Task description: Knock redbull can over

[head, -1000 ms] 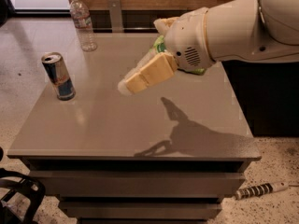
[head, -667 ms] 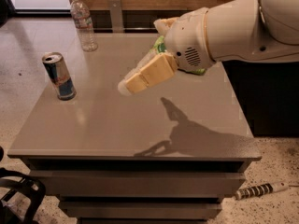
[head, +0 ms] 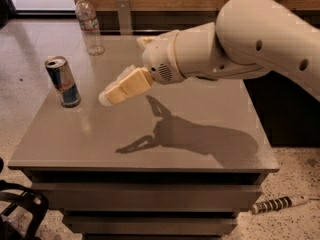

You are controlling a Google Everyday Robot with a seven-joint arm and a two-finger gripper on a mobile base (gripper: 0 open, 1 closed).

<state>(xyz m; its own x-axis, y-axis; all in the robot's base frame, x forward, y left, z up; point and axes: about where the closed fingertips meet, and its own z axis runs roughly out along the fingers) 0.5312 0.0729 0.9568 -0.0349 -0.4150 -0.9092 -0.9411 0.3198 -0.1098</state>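
Observation:
The redbull can (head: 63, 82), slim, blue and silver with a red mark, stands upright near the left edge of the grey table (head: 200, 144). My gripper (head: 107, 97) hangs well above the table, a short way to the right of the can and not touching it. Its cream fingers (head: 127, 86) are spread open, pointing left and down towards the can, with nothing held. The big cream arm (head: 250, 44) reaches in from the upper right and casts a shadow on the table's middle.
A clear plastic water bottle (head: 90, 26) stands at the table's far left corner, behind the can. A wooden wall runs along the back. A striped rod (head: 279, 204) lies on the floor at the lower right, and a black frame (head: 22, 209) at the lower left.
My arm has moved left across the table, bringing the gripper closer to the can. The can and the bottle have not moved.

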